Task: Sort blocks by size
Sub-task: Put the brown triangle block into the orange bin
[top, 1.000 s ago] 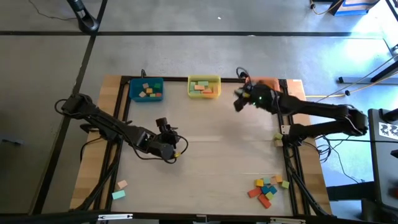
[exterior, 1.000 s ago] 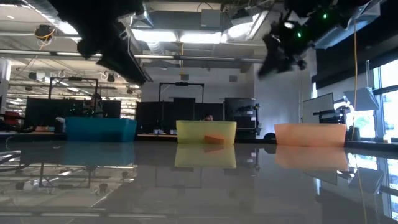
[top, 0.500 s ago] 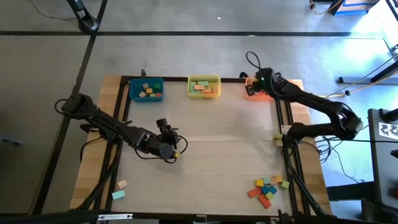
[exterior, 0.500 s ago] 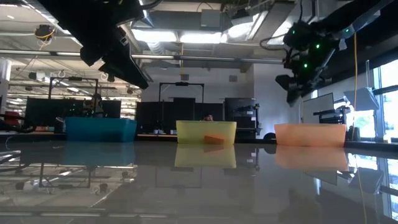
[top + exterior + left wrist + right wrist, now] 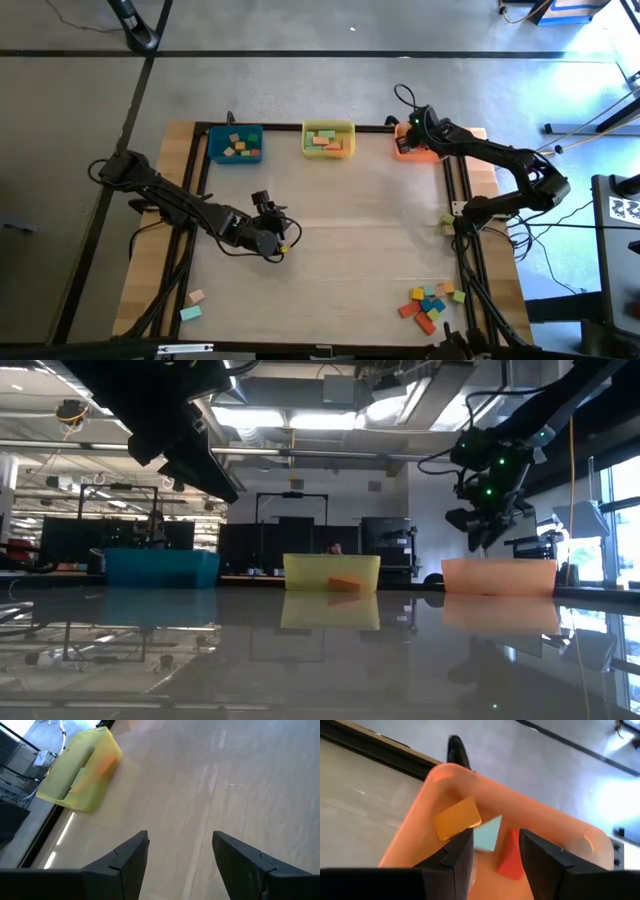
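Probably lab: exposed ceiling ducts (image 5: 300, 395)

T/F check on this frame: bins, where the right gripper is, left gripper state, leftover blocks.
1. The right gripper hangs over the orange bin. True.
2. The left gripper holds a block. False: its fingers are open, with nothing between them.
3. The yellow bin is empty. False: it holds blocks.
4. A cluster of blocks lies at the table's near right corner. True.
5. The blue bin holds blocks. True.
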